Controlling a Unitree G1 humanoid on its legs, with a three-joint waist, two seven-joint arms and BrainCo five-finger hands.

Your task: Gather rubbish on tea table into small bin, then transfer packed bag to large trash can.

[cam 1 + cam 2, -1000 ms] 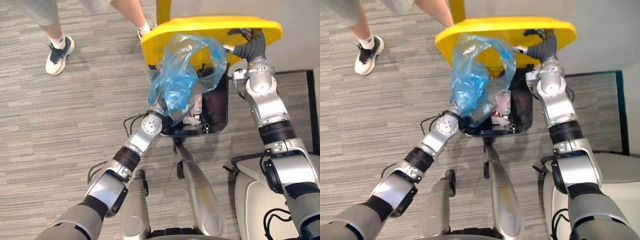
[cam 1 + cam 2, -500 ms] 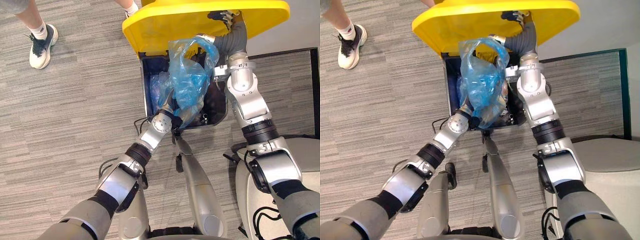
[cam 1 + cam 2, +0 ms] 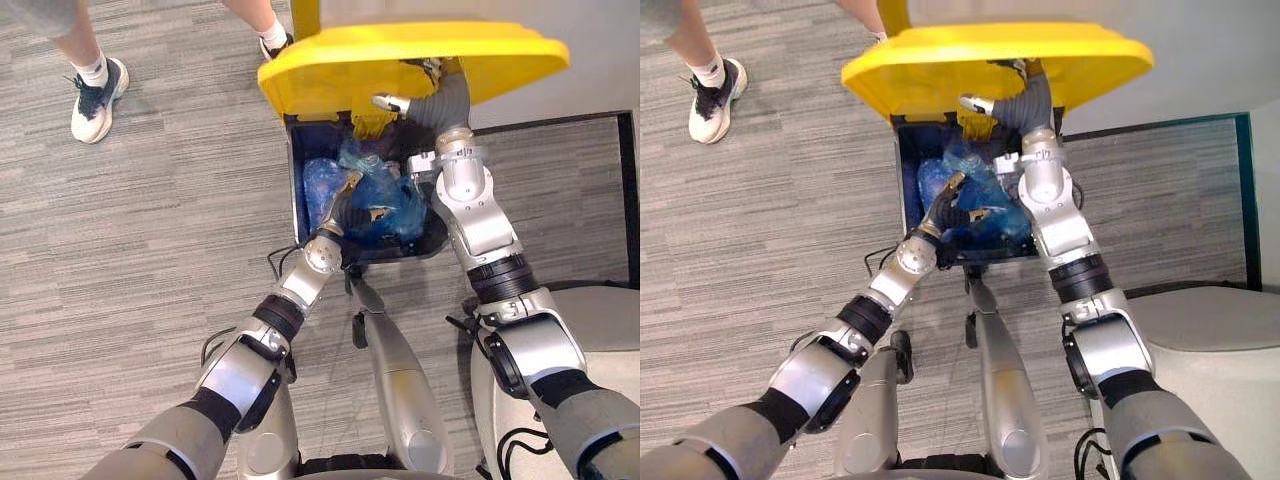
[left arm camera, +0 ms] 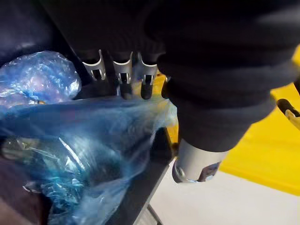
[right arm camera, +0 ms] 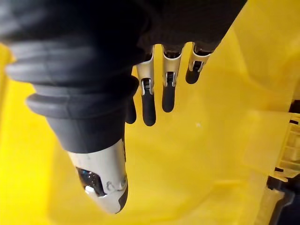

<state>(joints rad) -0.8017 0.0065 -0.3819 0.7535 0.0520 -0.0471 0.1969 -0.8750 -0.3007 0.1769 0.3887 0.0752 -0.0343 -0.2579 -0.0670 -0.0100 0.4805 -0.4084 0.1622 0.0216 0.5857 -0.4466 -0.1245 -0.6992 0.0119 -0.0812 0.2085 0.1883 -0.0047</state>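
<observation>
The large trash can (image 3: 292, 200) is a dark, square-mouthed tub with a glossy yellow plastic lid (image 3: 340, 65) tipped up on its far side. The right hand (image 5: 168, 79) lies flat under that lid, fingers straight against the smooth yellow surface. The packed bag (image 3: 385, 205), thin crinkled blue film, sits inside the can toward its near right, beside a second blue bundle (image 3: 320, 185) at the left wall. The left hand (image 3: 943, 213) hangs over the near rim with fingers (image 4: 124, 86) loose and spread, tips on the bag's film and clamped on nothing. Ribbed grey carpet (image 3: 150, 250) lies open to the left, and a person's shoe (image 3: 97, 98) stands far left.
</observation>
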